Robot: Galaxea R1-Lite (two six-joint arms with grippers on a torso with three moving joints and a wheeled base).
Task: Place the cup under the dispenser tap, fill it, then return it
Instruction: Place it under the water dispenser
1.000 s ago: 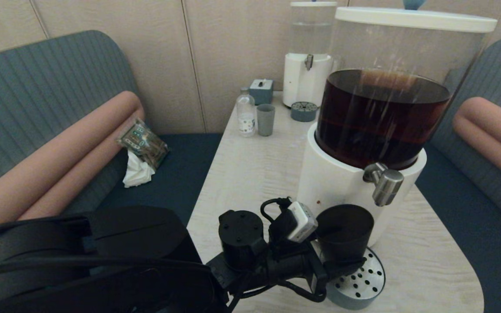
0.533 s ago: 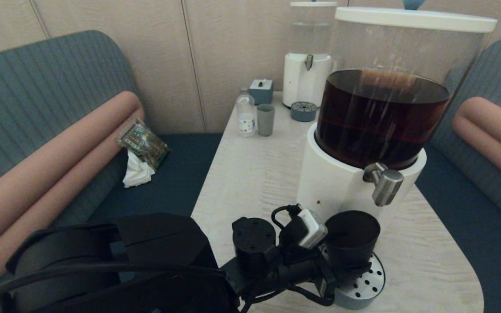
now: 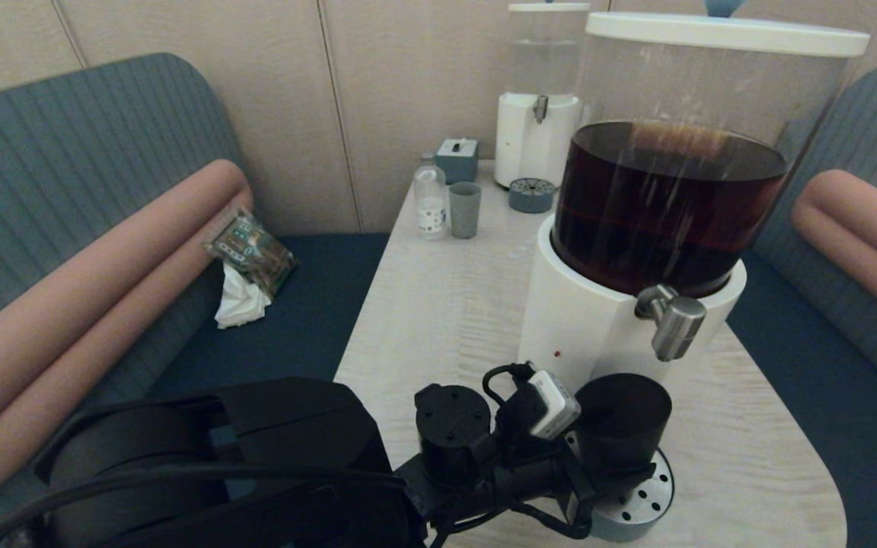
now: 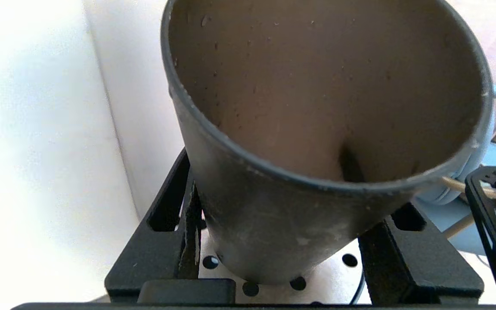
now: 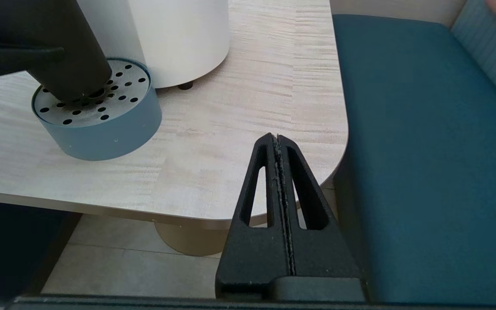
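We grasp the cup [image 3: 621,418] in our left gripper [image 3: 598,476], over the drip tray [image 3: 636,502]. It is empty, not yet quite under the dispenser tap [image 3: 671,320]; filling and return remain. Our right gripper [image 5: 279,148] rests clenched.

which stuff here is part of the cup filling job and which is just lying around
In the job:
- black cup, held in left claw
- silver dispenser tap
- perforated drip tray

Lying about:
- grey-blue tumbler
- small clear bottle
- clear-liquid dispenser
- snack packet
- right claw, parked
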